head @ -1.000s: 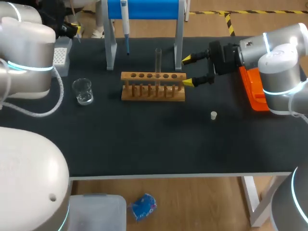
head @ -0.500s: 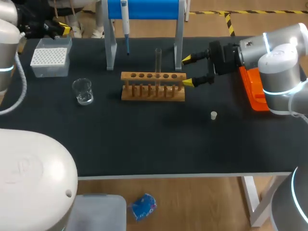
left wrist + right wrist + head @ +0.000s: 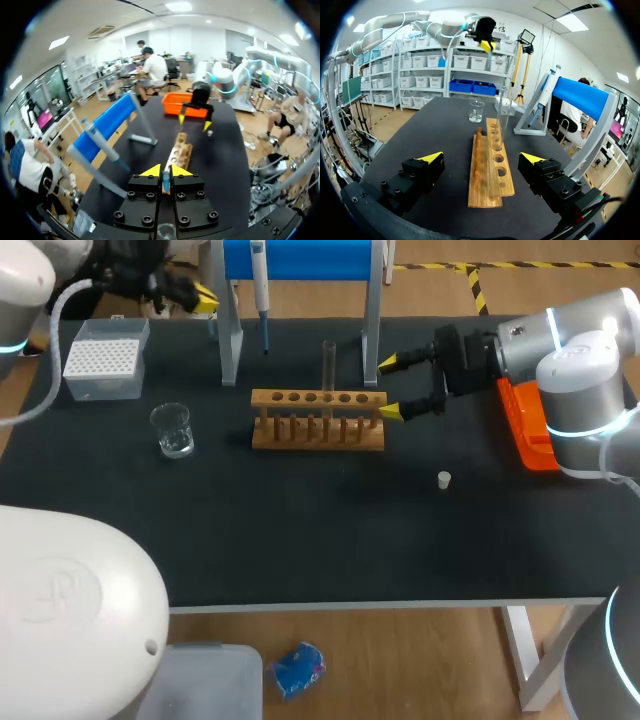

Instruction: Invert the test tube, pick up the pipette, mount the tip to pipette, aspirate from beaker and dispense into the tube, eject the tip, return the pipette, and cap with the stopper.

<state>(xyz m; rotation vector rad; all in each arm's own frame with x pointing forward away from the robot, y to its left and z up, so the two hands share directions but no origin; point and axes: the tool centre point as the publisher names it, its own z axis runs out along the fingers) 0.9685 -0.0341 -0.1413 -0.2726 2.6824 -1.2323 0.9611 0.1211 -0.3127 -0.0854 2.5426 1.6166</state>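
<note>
A clear test tube (image 3: 328,368) stands upright in the wooden rack (image 3: 318,422), also seen as the test tube (image 3: 504,116) in the rack (image 3: 490,170). My right gripper (image 3: 388,388) is open at the rack's right end, its fingers spread wider than the rack and touching nothing; in its own view the right gripper (image 3: 482,159) faces the rack end. The pipette (image 3: 260,285) hangs on the blue stand (image 3: 300,258). My left gripper (image 3: 203,298) is shut on a small blue thing, high at the back left beside the stand; the left gripper (image 3: 164,172) looks along the table, with the pipette (image 3: 102,145) ahead beside it.
A glass beaker (image 3: 173,430) stands left of the rack and a white tip box (image 3: 103,358) sits at the back left. The small white stopper (image 3: 444,479) lies right of the rack toward the front. An orange tray (image 3: 525,425) is at the right edge.
My left arm has swung right along the table's back edge toward the blue stand, uncovering the tip box. The right arm and the tube have not moved.
</note>
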